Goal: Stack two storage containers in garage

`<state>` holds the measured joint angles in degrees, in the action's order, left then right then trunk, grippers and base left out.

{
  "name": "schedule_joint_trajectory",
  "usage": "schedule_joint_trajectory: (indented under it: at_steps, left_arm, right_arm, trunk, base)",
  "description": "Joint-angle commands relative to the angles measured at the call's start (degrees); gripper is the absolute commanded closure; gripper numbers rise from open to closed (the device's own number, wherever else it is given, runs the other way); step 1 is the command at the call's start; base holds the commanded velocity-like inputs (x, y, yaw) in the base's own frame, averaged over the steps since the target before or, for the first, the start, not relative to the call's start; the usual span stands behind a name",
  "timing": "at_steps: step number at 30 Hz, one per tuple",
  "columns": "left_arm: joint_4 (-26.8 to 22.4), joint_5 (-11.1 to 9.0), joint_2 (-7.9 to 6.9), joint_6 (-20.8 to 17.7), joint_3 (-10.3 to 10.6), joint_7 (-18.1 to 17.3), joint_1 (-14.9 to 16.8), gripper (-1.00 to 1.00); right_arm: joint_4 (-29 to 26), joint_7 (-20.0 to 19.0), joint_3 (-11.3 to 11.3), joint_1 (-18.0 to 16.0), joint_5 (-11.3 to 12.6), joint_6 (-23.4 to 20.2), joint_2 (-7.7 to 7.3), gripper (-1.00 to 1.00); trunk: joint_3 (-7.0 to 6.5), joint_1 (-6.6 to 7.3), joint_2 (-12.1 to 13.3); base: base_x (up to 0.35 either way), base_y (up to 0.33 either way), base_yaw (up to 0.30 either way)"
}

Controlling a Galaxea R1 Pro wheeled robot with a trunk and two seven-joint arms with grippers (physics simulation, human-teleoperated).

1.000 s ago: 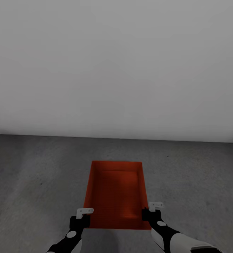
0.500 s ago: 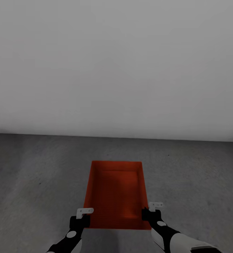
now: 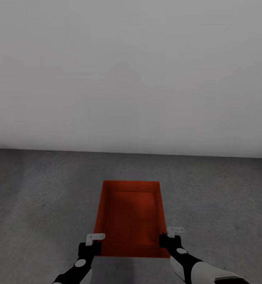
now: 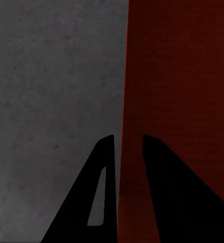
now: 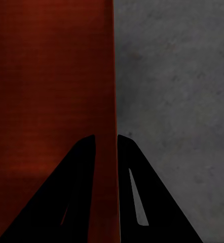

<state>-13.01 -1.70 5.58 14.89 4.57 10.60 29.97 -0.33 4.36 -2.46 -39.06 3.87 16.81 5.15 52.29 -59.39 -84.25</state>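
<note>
One orange-red storage container (image 3: 129, 215), open-topped and empty, is held between my two grippers over the garage's dark grey concrete floor (image 3: 44, 197). My left gripper (image 3: 94, 245) is shut on its left wall near the near corner. In the left wrist view the left gripper (image 4: 127, 140) has one finger on each side of the container's wall (image 4: 183, 76). My right gripper (image 3: 165, 239) is shut on the right wall in the same way. The right wrist view shows the right gripper (image 5: 106, 137) astride the container wall (image 5: 51, 76). The living room is out of view.
A bare pale grey wall (image 3: 131, 75) stands straight ahead and meets the floor a little beyond the container. Mottled concrete spreads out to the left and right of the container.
The floor's specks and the wall's base line have drifted slightly up in the head view, so the camera has moved. The container and both grippers keep their places in the picture.
</note>
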Motion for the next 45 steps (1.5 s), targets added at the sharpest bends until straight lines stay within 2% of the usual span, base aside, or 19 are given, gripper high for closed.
schedule_joint_trajectory:
  at_steps: [1, 45]
  left_arm:
    - [0.2, -0.3, -0.05, 0.1, -0.6, 0.4, 0.0, 1.00]
    - [0.2, -0.4, -0.05, 0.1, -0.6, 0.4, 0.0, 1.00]
  right_arm:
    - [-0.2, 1.4, 4.0, -0.1, 0.9, 0.5, -0.49, 1.00]
    - [-0.2, 1.4, 4.0, -0.1, 0.9, 0.5, -0.49, 1.00]
  trunk:
    - [0.21, -0.22, -0.4]
    - [8.11, -9.89, -18.1]
  base:
    - [0.000, 0.000, 0.000]
    - [0.000, 0.000, 0.000]
